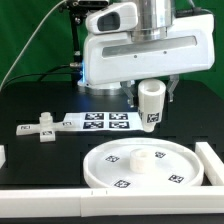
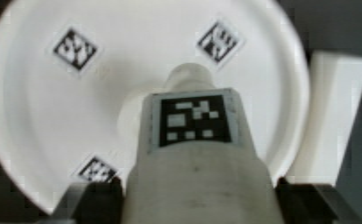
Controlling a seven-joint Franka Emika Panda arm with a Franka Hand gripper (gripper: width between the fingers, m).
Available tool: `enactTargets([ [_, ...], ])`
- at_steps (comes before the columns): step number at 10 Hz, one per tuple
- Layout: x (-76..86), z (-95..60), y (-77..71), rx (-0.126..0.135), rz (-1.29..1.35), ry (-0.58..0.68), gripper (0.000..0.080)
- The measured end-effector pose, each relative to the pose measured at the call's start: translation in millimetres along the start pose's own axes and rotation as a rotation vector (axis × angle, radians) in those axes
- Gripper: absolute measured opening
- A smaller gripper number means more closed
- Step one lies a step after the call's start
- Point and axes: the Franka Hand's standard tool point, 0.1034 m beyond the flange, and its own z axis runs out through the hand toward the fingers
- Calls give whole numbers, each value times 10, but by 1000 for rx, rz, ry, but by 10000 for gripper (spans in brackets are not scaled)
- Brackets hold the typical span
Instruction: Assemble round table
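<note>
Jaws clamped across the upper end of the thick tagged post (image 1: 151, 105), held upright over the raised hub (image 1: 143, 156) of the white disc (image 1: 108, 166) on the desk (image 1: 40, 160); judged rigid, light, smooth plastic, best gripped high on its sides.

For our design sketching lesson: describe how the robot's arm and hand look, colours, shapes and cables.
The hand has a wide, rounded white casing and short dark fingers beneath. A grey wrist rises above; a black cable hangs behind.
</note>
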Motion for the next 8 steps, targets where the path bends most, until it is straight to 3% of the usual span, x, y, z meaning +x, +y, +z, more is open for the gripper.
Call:
enactTargets([
  [3, 133, -11, 175, -62, -23, 235, 406],
  [5, 183, -28, 300, -118, -35, 375, 406],
  [8, 146, 23, 261, -109, -35, 353, 406],
])
